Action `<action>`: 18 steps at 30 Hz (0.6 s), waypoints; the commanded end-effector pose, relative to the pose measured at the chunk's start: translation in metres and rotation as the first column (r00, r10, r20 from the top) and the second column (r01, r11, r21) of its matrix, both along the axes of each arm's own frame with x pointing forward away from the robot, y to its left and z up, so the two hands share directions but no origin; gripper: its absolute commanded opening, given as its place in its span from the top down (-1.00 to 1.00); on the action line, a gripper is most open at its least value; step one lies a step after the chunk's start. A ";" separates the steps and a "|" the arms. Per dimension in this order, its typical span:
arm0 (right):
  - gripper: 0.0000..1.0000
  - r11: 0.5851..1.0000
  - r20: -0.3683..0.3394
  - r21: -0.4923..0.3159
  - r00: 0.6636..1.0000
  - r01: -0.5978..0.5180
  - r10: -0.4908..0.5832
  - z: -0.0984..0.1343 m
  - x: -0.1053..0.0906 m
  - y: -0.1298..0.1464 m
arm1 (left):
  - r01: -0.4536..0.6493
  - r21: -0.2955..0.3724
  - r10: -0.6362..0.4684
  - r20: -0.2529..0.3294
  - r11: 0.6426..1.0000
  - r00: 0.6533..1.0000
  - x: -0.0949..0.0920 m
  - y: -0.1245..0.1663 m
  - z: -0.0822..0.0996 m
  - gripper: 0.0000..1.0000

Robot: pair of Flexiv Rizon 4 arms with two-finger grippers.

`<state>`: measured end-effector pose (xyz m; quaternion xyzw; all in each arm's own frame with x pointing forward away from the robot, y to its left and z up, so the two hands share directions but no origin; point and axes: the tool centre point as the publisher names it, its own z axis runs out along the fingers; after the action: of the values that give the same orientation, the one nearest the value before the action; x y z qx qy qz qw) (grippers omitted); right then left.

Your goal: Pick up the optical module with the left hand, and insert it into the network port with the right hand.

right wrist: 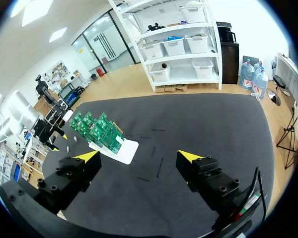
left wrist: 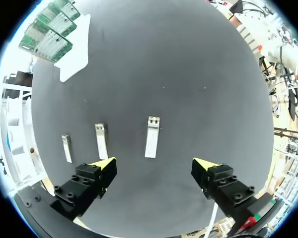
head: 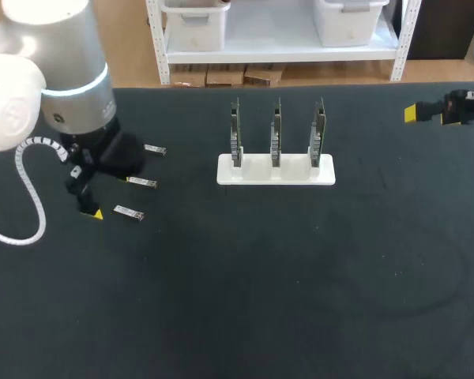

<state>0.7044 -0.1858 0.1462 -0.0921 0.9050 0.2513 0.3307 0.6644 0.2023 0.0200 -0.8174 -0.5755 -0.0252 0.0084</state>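
Table (head: 300, 300): black, bearing everything.
Rack (head: 276, 170): white, three upright boards (head: 276, 130), mid-table.
Left gripper (left wrist: 155, 166): spread wide, empty, above the modules.
Right gripper (right wrist: 139, 158): released, empty, far right.
Optical module (left wrist: 151, 137): flat, centred ahead of the left gripper; two more beside.
Risk: skewed pinch or nudged neighbour, probably, should descent drift sideways.

"What was lost to you in the head view?"

"My left arm (head: 63, 95) covered part of the left gripper (left wrist: 155, 165), and I saw little of one yellow tip. The right gripper (right wrist: 139, 156) was cut off at the edge."

"And the ports?"

"They were too small to make out on the boards (head: 276, 130). The optical modules (left wrist: 152, 137) ahead of the left gripper were mere specks from the right wrist."
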 end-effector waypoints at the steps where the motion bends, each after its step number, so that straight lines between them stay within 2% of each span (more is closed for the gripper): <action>1: -1.00 1.000 -0.001 -0.002 1.000 0.002 -0.002 0.001 -0.001 0.000 | -0.006 0.021 0.006 -0.005 1.000 1.000 0.002 -0.003 -0.011 -1.00; 6: -1.00 1.000 -0.001 -0.002 1.000 0.002 -0.002 0.001 -0.001 0.000 | -0.025 0.035 0.025 -0.020 0.999 0.999 0.005 -0.003 -0.020 -1.00; 13: -1.00 1.000 -0.001 -0.002 1.000 0.002 -0.002 0.001 -0.001 0.000 | -0.013 0.026 0.013 -0.020 1.000 1.000 0.006 -0.007 -0.022 -1.00; 18: -1.00 1.000 -0.001 -0.002 1.000 0.002 -0.002 0.001 -0.001 0.000 | -0.012 0.021 0.013 -0.052 1.000 0.999 0.012 -0.006 -0.029 -1.00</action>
<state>0.7044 -0.1859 0.1462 -0.0920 0.9050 0.2513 0.3307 0.6665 0.1963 -0.0051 -0.8144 -0.5795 -0.0177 0.0258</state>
